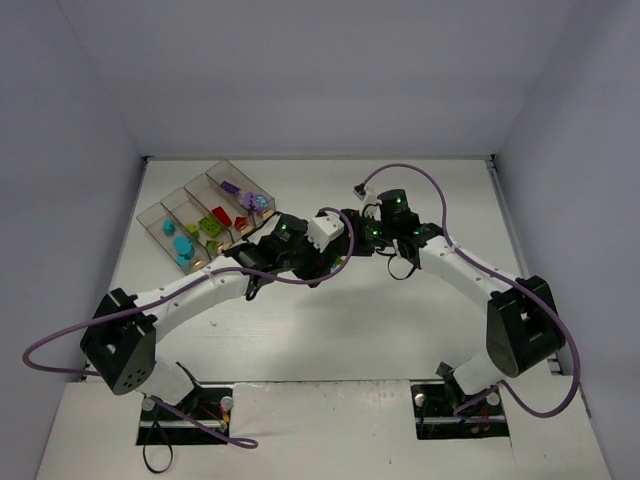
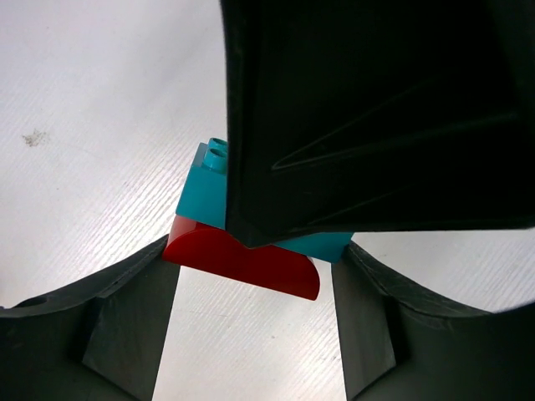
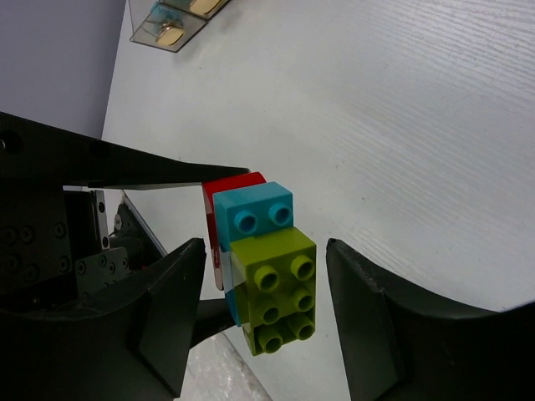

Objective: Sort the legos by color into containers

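A stack of joined legos hangs above the table: a red curved piece, a cyan brick and a lime green brick. My left gripper is shut on the stack, its fingers pressing the red and cyan ends. My right gripper is open, one jaw on each side of the green brick with gaps. The two grippers meet mid-table in the top view, left and right. The containers stand at the far left and hold cyan, lime green, red and purple legos.
The right gripper's black body fills the upper right of the left wrist view. A corner of the containers shows at the top left of the right wrist view. Purple cables loop over both arms.
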### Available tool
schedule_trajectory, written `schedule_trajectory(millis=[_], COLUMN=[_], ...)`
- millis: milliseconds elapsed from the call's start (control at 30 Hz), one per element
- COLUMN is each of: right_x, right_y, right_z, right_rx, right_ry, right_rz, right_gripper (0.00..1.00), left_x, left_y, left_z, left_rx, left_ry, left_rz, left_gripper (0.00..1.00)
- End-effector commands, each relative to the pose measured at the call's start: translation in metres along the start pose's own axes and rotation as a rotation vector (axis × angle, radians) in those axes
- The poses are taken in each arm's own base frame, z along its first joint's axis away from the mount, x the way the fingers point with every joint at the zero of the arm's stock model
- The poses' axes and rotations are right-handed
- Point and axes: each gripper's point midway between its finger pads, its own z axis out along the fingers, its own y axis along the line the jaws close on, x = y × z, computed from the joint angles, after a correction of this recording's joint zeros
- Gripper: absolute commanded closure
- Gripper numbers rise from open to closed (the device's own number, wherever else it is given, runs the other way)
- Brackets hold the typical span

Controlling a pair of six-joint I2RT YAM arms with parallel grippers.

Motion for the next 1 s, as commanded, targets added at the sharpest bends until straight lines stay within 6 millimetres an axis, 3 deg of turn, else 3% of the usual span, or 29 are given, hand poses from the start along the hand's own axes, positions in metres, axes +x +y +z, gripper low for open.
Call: schedule_trajectory(millis=[0, 67, 100, 133, 200, 233, 333, 500, 633, 800, 967], right_x=[-0.023, -0.021, -0.020, -0.020, -0.018, -0.016, -0.017, -0.022, -0.024, -0.029, -0.031], right_y=[0.027, 0.026, 0.026, 0.025, 0.024, 0.025, 0.024, 0.022, 0.015, -0.003, -0.038], right_z=[-0.008, -0.009, -0.009, -0.009, -0.009, -0.008, -0.009, -0.016, -0.019, -0.024, -0.036], right_rx=[-0.076, -0.076, -0.076, -0.074, -0.075, -0.079, -0.085, -0.099, -0.090, -0.017, 0.120], right_ry=[-0.068, -0.067, -0.064, -0.064, -0.060, -0.055, -0.052, -0.062, -0.072, -0.113, -0.174], right_rz=[-0.060, -0.060, -0.060, -0.059, -0.057, -0.059, -0.065, -0.084, -0.100, -0.113, -0.069], right_gripper=[0.44, 0.48, 0.54, 0.66, 0.76, 0.87, 1.00, 1.00, 1.00, 1.00, 1.00], left_x=[-0.042, -0.041, -0.042, -0.043, -0.044, -0.044, -0.045, -0.041, -0.038, -0.025, -0.018], left_y=[0.005, 0.006, 0.006, 0.006, 0.006, 0.005, 0.006, 0.009, 0.013, 0.017, 0.021], left_z=[-0.013, -0.013, -0.014, -0.014, -0.014, -0.014, -0.014, -0.016, -0.020, -0.018, -0.008], left_rx=[-0.038, -0.043, -0.044, -0.044, -0.043, -0.041, -0.042, -0.062, -0.089, -0.105, -0.116], left_ry=[-0.133, -0.129, -0.131, -0.134, -0.135, -0.137, -0.139, -0.132, -0.127, -0.094, -0.060], left_rz=[0.006, 0.007, 0.007, 0.005, 0.004, 0.003, -0.009, -0.019, -0.052, -0.098, -0.158], left_gripper=[0.59, 0.59, 0.59, 0.59, 0.59, 0.59, 0.59, 0.48, 0.24, 0.20, 0.17])
